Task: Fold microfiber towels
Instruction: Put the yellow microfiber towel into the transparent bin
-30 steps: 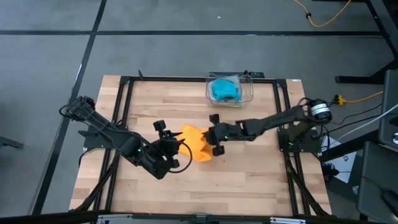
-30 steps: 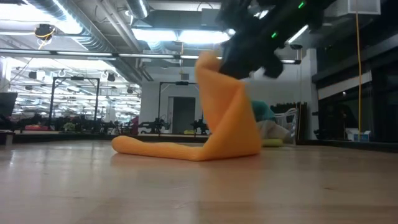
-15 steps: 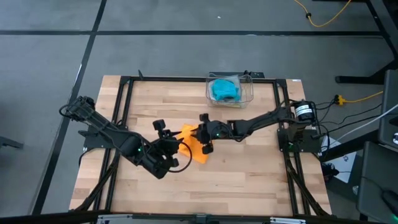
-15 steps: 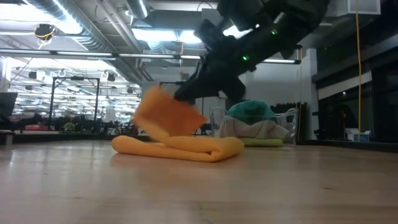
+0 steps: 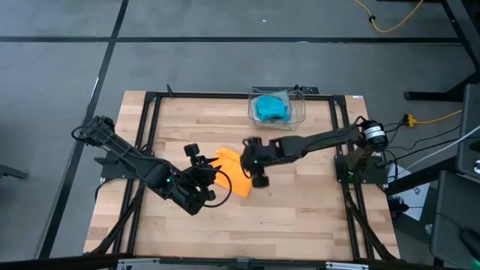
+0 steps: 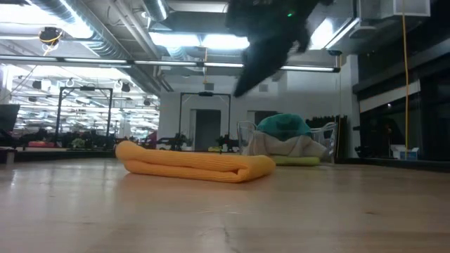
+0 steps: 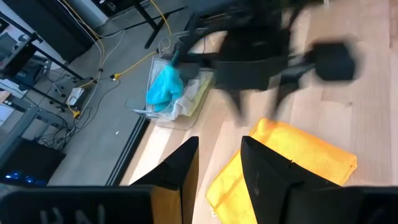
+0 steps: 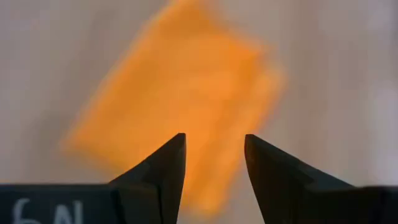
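Note:
The orange towel [image 5: 234, 175] lies folded flat on the wooden table [image 5: 300, 217], its fold toward the right edge [image 6: 264, 166]. My right gripper [image 5: 247, 161] hovers open above it [image 8: 214, 140], clear of the cloth [image 8: 180, 93] and high over it in the low view [image 6: 242, 88]. My left gripper [image 5: 210, 176] stands open at the towel's left side [image 7: 221, 143], and the cloth [image 7: 305, 155] shows just beyond its fingers. A teal towel [image 5: 270, 109] sits in the clear bin [image 5: 300, 114].
The clear bin [image 6: 246, 140] stands at the table's far edge, holding the teal towel [image 6: 283, 125] on top of paler cloths. A black frame [image 5: 150, 150] runs around the tabletop. Bare wood lies near the front edge and on the right.
My right gripper has carried the towel's raised half toward the table's left and laid it over the half that stayed on the table. It has opened, let go and risen, drawing back a little to the right. The towel now lies folded flat.

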Robot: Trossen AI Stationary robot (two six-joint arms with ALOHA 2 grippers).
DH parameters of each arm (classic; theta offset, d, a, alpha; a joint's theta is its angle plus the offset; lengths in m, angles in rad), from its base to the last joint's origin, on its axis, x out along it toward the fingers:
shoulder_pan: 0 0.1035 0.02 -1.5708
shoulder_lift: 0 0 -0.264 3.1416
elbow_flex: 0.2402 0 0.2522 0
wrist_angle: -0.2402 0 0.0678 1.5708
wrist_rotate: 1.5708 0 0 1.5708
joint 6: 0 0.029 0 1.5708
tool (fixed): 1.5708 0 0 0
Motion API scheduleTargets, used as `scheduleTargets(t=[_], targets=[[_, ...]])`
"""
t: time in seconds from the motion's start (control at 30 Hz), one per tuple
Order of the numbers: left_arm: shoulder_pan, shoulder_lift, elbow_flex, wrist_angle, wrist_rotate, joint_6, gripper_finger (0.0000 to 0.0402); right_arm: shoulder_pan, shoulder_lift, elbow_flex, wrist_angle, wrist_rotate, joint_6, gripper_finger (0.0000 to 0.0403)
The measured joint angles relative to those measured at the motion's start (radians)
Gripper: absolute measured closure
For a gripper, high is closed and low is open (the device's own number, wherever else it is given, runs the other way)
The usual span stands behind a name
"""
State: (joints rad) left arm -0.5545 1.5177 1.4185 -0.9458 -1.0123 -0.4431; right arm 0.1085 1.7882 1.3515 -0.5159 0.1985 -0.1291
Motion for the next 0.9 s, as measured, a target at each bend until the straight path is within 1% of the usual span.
scheduleTargets(t=[0.07,0.13,0.17,0.23,0.3,0.47,0.53,0.6,0.7,0.77,0.9], targets=[[0.000,0.000,0.000,-0.002,0.000,0.000,0.0290,0.013,-0.002,0.003,-0.086,-0.154,0.047,0.0236],[0.000,0.000,0.000,-0.005,-0.001,0.000,0.0290,0.033,-0.002,-0.028,-0.101,-0.284,0.045,0.0236],[0.000,0.000,0.000,-0.005,-0.001,0.000,0.0290,0.046,-0.002,-0.054,-0.085,-0.332,0.040,0.0236],[0.000,0.000,0.000,-0.005,-0.001,-0.001,0.0290,0.078,0.000,-0.119,-0.012,-0.369,0.014,0.0236],[0.000,0.000,0.000,-0.005,-0.001,-0.001,0.0290,0.111,0.000,-0.188,0.081,-0.346,-0.034,0.0235],[0.000,0.000,0.000,-0.005,0.000,-0.002,0.0290,0.179,0.000,-0.349,0.373,-0.144,-0.241,0.0235],[0.000,0.000,0.000,-0.005,-0.001,-0.003,0.0290,0.201,0.000,-0.398,0.467,-0.093,-0.299,0.0235],[0.000,0.000,0.000,-0.005,0.000,-0.011,0.0290,0.213,0.000,-0.427,0.535,-0.051,-0.316,0.0235],[0.001,0.000,0.000,-0.005,0.000,-0.026,0.0290,0.211,0.000,-0.440,0.542,-0.007,-0.286,0.0234],[0.001,0.000,0.000,-0.005,0.000,-0.026,0.0290,0.201,0.000,-0.440,0.546,-0.004,-0.269,0.0227],[0.001,0.000,0.000,-0.005,0.000,-0.026,0.0290,0.181,0.002,-0.440,0.543,-0.025,-0.263,0.0188]])
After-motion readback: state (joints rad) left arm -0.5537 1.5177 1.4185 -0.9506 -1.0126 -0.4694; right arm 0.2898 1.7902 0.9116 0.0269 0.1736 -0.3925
